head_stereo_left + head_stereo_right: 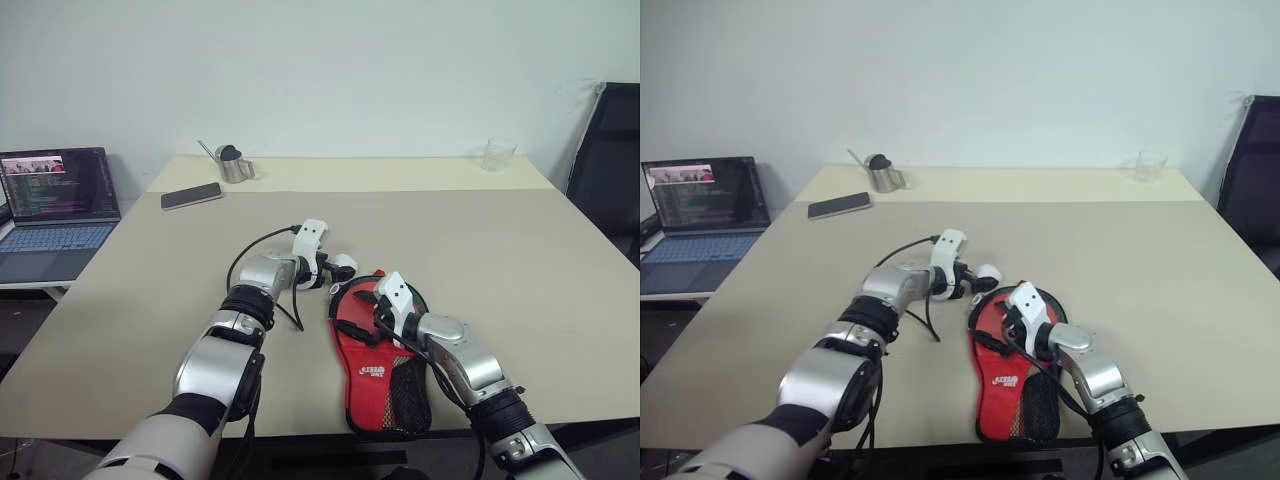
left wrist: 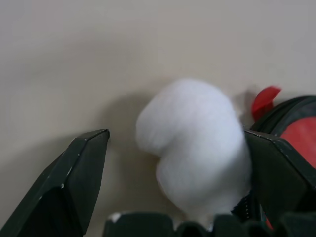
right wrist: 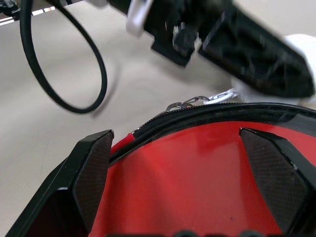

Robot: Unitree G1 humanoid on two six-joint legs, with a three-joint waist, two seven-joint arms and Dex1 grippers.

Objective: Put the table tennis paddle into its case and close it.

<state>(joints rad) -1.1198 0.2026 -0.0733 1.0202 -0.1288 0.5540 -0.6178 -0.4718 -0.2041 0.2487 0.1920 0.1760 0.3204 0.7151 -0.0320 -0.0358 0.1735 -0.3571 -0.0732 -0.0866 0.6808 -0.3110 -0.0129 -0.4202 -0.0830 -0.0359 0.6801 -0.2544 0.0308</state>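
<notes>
Left eye view: the left arm reaches forward over the worktop (image 1: 520,260), its forearm angled toward the middle, and the left claw (image 1: 335,270) points down and rightward at a white puffball (image 1: 343,265) lying just beside the rounded head of the case (image 1: 385,360). In the left wrist view the claw is released, its fingers (image 2: 79,173) spread wide either side of the puffball (image 2: 197,138), which sits between them without clear contact. The right arm comes in from the near right corner, forearm sloping up to the left, with the right claw (image 1: 372,305) hanging over the head of the case. The right wrist view shows that claw released too, fingers (image 3: 94,168) apart above the red face, gripping nothing; whether they touch the fabric I cannot tell.

The case lies near the front edge, head pointing away, narrow mesh end toward the robot and close to the edge. Its zipped rim (image 3: 207,111) runs around the red face, a small metal pull at the top. The paddle cannot be told apart from the case's red face.

A phone (image 1: 191,195) and a metal jug (image 1: 233,163) sit far left, a glass (image 1: 498,155) far right. A laptop (image 1: 55,210) stands on a side desk to the left. Wide bare worktop lies right of and beyond the case.
</notes>
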